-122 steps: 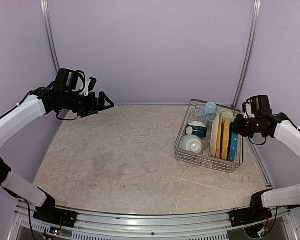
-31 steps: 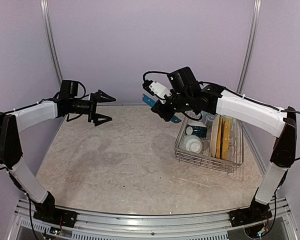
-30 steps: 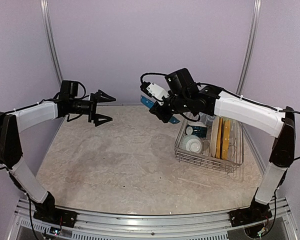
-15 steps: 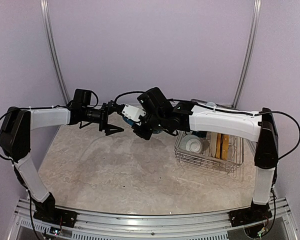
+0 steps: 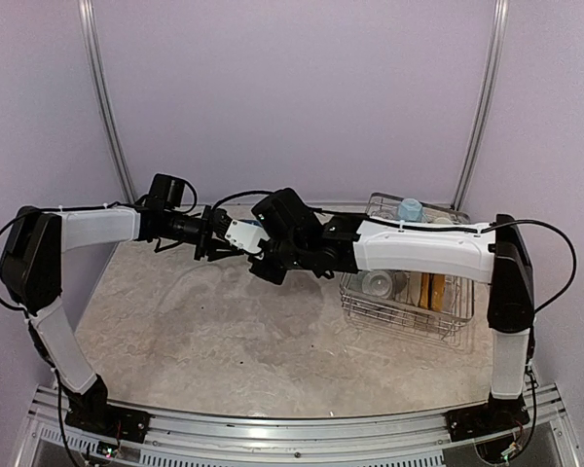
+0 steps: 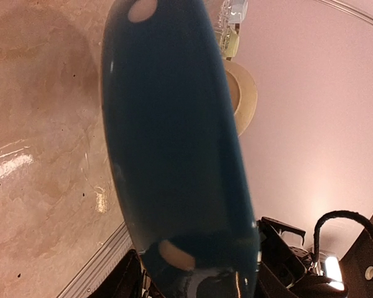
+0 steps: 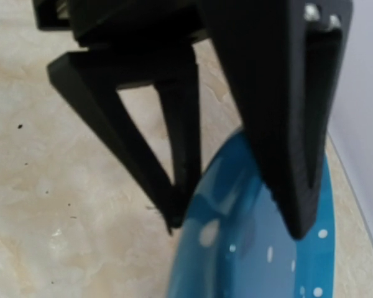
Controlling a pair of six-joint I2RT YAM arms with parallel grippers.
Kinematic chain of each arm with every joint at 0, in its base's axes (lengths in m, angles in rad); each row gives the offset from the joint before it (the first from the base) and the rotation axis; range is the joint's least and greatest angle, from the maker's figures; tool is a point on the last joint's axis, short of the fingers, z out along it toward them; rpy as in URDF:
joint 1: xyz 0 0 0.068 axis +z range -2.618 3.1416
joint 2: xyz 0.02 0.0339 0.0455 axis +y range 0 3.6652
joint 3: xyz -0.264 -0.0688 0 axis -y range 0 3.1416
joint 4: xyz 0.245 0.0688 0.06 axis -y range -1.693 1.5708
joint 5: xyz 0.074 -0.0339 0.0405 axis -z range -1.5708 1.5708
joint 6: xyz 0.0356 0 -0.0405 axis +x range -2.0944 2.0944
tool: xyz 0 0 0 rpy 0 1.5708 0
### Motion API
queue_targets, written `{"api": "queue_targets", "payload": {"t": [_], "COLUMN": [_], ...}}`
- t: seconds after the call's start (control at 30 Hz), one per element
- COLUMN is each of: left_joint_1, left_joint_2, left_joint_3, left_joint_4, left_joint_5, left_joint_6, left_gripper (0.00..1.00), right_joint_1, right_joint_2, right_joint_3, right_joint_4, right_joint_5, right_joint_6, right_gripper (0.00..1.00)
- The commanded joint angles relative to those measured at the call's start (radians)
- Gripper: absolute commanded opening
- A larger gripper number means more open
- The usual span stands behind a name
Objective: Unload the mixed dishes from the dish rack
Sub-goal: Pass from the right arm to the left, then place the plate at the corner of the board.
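While the left end effector's grip is unclear, right end effector grasps blue plate edge-on.

Pale lilac walls close the space at the back and on both sides, with a slim silver left pole and a matching right pole rising in the corners. The table top is beige and marbled like stone, with a bright streak of glare in the left wrist view. A ribbed aluminium rail runs along its near edge
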Motion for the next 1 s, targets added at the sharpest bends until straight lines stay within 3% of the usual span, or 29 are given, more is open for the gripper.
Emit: {"api": "queue_targets", "payload": {"t": [0.0,0.27,0.4,0.57,0.67,0.73,0.97], "left_joint_1": [-0.009,0.014,0.027,0.049,0.061,0.069,0.118], "left_joint_2": [0.001,-0.013,-0.015,-0.027,-0.030,-0.026,0.001], "left_joint_3": [0.010,0.025,0.029,0.030,0.038,0.040,0.035], "left_joint_4": [-0.037,-0.052,-0.057,-0.070,-0.097,-0.102,-0.079], "left_joint_5": [-0.036,-0.029,-0.030,-0.060,-0.080,-0.090,-0.115], "left_joint_6": [0.043,0.089,0.109,0.152,0.192,0.213,0.258], "left_gripper": [0.45,0.20,0.08,0.00,0.00,0.00,0.00], "right_joint_1": [0.030,0.039,0.038,0.034,0.025,0.018,-0.063], "right_joint_2": [0.004,0.010,0.017,-0.011,-0.049,-0.082,-0.179], "right_joint_3": [0.014,0.016,0.015,-0.035,-0.085,-0.105,-0.123], "right_joint_4": [0.148,0.152,0.123,0.112,0.125,0.120,0.019], "right_joint_5": [0.074,0.068,0.085,0.093,0.080,0.080,0.089], "right_joint_6": [-0.043,0.000,0.049,0.111,0.151,0.177,0.364], "right_gripper": [0.00,0.00,0.17,0.66,0.89,0.95,0.96]}}
